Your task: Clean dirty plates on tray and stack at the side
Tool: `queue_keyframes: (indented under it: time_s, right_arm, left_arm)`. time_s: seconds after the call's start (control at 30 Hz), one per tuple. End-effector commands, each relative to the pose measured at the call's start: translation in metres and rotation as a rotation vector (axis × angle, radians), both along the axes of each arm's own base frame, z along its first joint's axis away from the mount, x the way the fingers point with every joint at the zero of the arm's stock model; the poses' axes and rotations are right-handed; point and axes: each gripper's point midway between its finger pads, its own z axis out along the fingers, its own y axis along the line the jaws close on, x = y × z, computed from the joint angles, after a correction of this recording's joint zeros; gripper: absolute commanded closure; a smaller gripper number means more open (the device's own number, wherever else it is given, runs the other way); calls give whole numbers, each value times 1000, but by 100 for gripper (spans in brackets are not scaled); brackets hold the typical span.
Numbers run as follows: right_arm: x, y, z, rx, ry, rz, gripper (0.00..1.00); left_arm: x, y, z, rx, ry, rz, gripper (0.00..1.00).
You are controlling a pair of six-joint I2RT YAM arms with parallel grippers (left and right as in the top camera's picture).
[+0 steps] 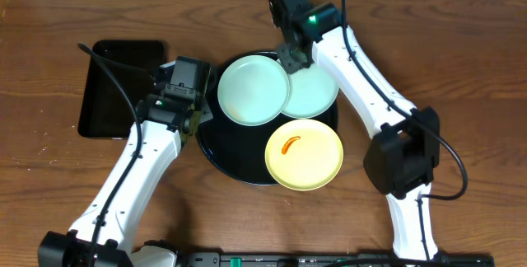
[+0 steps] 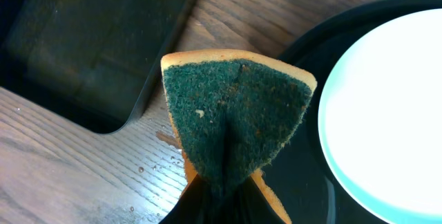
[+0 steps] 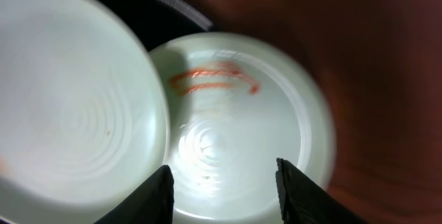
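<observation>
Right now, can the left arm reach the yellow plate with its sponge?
Probably yes. The left claw, shut on the sponge, sits at the left edge of the tray, and only bare black tray lies between it and the yellow plate. The mint plate sits further back, out of that path.

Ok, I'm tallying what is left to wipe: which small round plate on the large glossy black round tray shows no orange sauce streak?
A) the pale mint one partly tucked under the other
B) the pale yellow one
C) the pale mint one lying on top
C: the upper pale mint round plate looks clean apart from a tiny speck, while the lower mint plate and the pale yellow round plate each carry an orange streak.
</observation>
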Motion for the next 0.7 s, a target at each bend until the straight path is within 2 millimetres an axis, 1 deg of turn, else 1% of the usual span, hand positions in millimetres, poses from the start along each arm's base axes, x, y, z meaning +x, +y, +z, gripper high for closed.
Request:
queue_keyframes:
  time_s: [0.0, 0.13, 0.3, 0.47, 0.67]
  right_arm:
    - [-16, 14, -9, 68, 50, 20, 53]
    - [-20, 18, -26, 74, 63, 13, 53]
    - [-24, 20, -42, 94, 76, -16, 53]
    - [-30, 30, -51, 147, 107, 1, 54]
    - [-31, 30, -60, 150, 107, -6, 54]
  left_arm:
    - [-2, 3, -5, 1, 12, 16, 88]
    - [-2, 3, -5, 1, 13, 16, 88]
    - [-2, 3, -5, 1, 13, 16, 88]
    - [-2, 3, -5, 1, 13, 16, 88]
    - [-2, 3, -5, 1, 13, 16, 88]
